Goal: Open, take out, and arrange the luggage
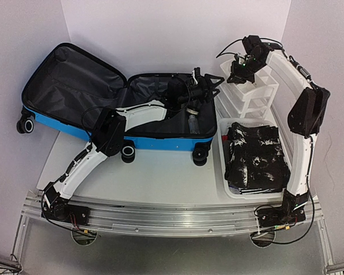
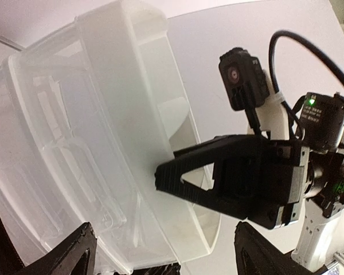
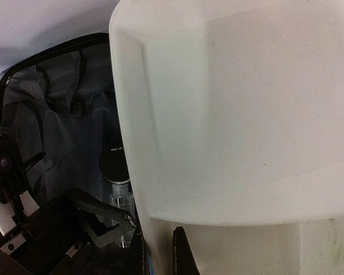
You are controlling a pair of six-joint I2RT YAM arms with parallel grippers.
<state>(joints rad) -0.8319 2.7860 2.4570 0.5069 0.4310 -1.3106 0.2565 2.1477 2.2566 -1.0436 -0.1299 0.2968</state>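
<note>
Left gripper [image 1: 209, 86], jaws spread, over luggage [image 1: 74, 86] right edge, beside organizer [image 1: 252, 94].

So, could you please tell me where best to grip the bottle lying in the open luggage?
Mid-body, from straight above: the bottle lies flat in the luggage, its long sides exposed, so open jaws can likely straddle it crosswise.

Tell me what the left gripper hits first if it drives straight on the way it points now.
Most likely the white drawer organizer, whose side fills the left wrist view ahead of the open left gripper. The right gripper sits at that wall just beside the line; depth is unclear.
</note>
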